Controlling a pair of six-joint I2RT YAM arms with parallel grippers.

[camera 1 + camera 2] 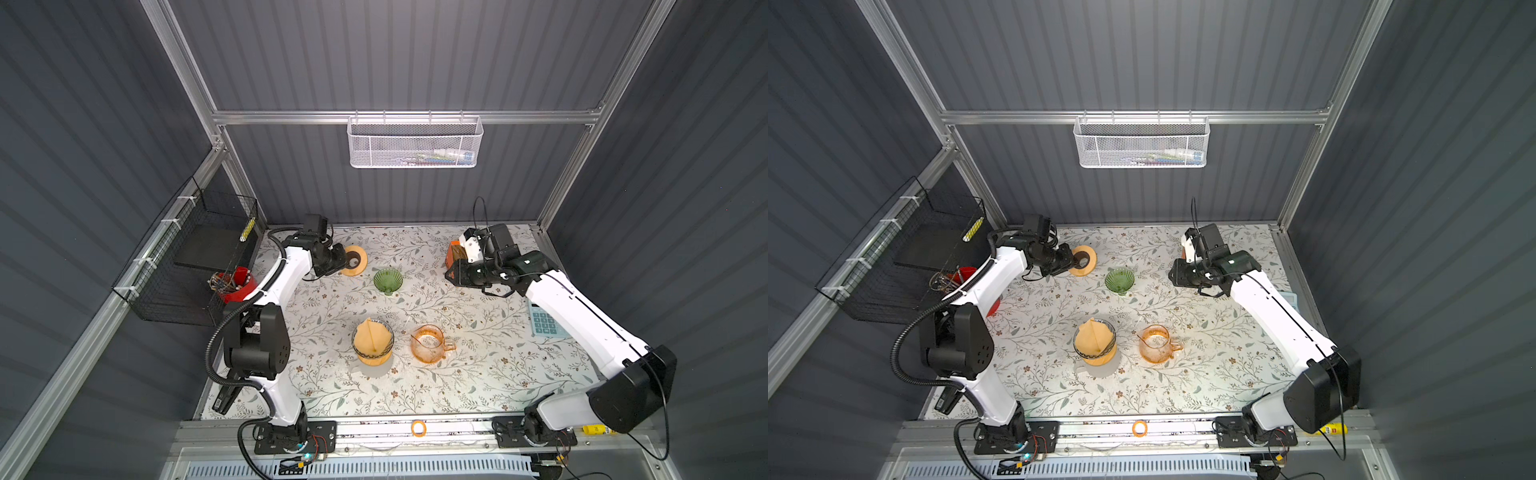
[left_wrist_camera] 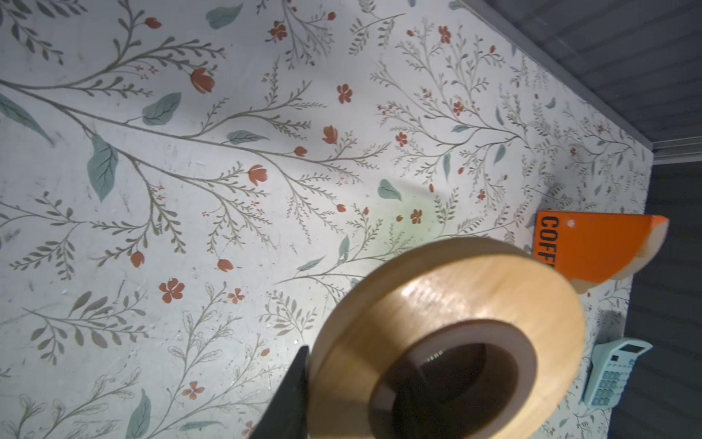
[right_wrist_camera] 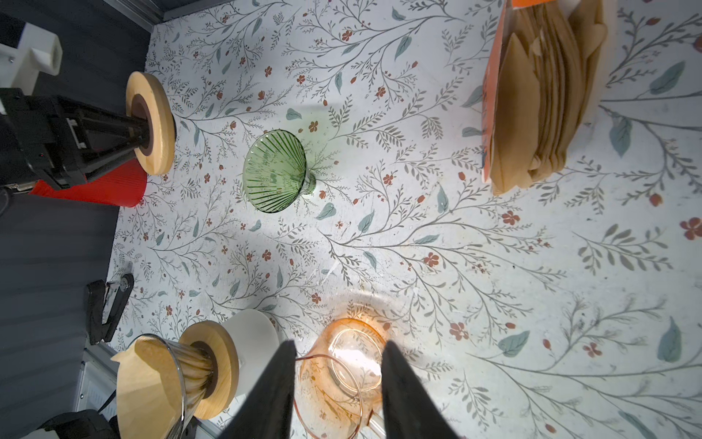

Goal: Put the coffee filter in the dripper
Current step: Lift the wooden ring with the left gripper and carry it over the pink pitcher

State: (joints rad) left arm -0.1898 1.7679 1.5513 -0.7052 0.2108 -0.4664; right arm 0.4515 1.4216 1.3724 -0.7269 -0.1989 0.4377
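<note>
Brown paper shows where the coffee filter sits opened inside the clear glass dripper, one pointed edge rising above the glass rim. That dripper rests by its wooden collar on a white cup. The whole stack stands on the floral bench straight in front of the green dripper, on the side nearer the arm bases.

An amber glass pitcher stands in front of the green dripper and a little to its right, just beside the stack.

To the left of the green dripper, slightly behind it, is a wooden ring. The left hand is clamped on this ring: one finger presses the outer edge and the other reaches down into the dark centre hole.

Well to the right of the green dripper, the right hand hangs above the bench with its fingers spread and nothing between them. It is just beside the orange filter holder, which is packed with spare filters.
</note>
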